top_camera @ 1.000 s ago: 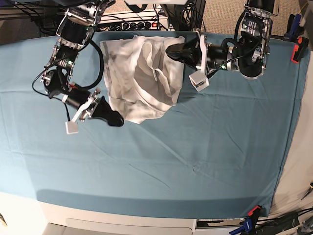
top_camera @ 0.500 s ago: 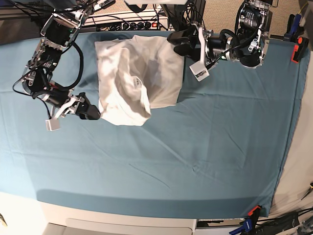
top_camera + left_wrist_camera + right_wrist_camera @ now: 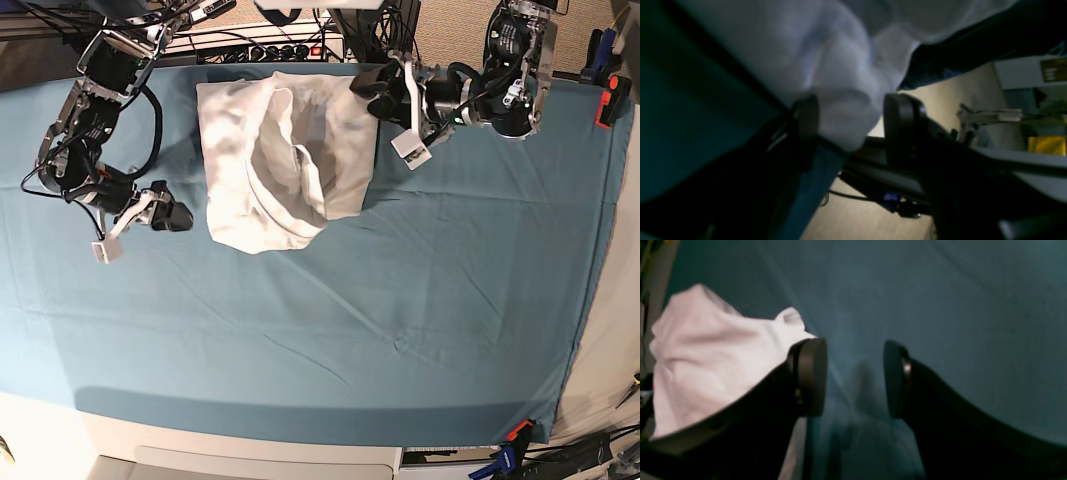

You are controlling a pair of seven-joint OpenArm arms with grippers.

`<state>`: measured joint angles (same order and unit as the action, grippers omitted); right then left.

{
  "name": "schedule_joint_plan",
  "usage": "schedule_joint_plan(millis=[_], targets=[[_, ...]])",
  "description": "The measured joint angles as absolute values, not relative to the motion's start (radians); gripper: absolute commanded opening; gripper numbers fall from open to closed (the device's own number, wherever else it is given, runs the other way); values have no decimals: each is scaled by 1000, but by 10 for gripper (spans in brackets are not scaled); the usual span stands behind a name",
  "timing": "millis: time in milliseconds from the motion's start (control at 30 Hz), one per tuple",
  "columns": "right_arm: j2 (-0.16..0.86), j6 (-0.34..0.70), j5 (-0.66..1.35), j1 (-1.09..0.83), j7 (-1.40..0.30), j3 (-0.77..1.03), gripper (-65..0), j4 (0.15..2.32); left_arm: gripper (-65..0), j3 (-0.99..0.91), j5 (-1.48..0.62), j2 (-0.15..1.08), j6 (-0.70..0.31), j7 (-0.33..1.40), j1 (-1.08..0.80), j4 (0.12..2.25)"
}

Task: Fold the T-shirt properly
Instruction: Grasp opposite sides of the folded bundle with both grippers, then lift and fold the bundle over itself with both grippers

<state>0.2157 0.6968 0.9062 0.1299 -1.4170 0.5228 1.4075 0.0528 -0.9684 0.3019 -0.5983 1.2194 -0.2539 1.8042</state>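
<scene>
- Since 1 second ago, the right gripper [image 3: 168, 214] has drawn away from the plain white wrinkled cotton T-shirt [image 3: 280, 160]; it now sits just off the shirt's near-left edge, fingers apart over bare cloth.
- Over the same second, the shirt's lower corner has shifted out to the left and the bundle lies no more compactly.
- Left gripper [image 3: 846, 130] sits at the shirt's far-right corner, its 2 pads apart with a fold of white fabric between them.
- Wide teal cloth [image 3: 400, 300] covers the table; clamps [image 3: 607, 100] hold its edges.
- Black cables and a power strip [image 3: 280, 48] lie beyond the far edge.
</scene>
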Motion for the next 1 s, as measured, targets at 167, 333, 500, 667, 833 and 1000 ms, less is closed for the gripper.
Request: schedule_joint_plan(millis=[167,333,500,667,833,1000], targets=[[216,697,948,128,-1414,520,-357,1407,-242,53,-915,302,-550,1182,-254,1808],[216,697,1057,125,-1409,427,-354,1328,-238,53,-897,302,-539,1168,-254,1810],[216,696,1196,125,-1402,315,-354,1254,-238,53,-897,302,-539,1166,-254,1810],[216,696,1206,125,-1401,281,-354,1250,-237,53,-890,301,-539,1165,-254,1811],[218,696,1206,125,-1402,281,-354,1250,-237,53,-838,299,-522,1152,-254,1815],[218,696,1205,125,-1402,281,-354,1250,-237,53,-749,319,-472,1113,-245,1826]])
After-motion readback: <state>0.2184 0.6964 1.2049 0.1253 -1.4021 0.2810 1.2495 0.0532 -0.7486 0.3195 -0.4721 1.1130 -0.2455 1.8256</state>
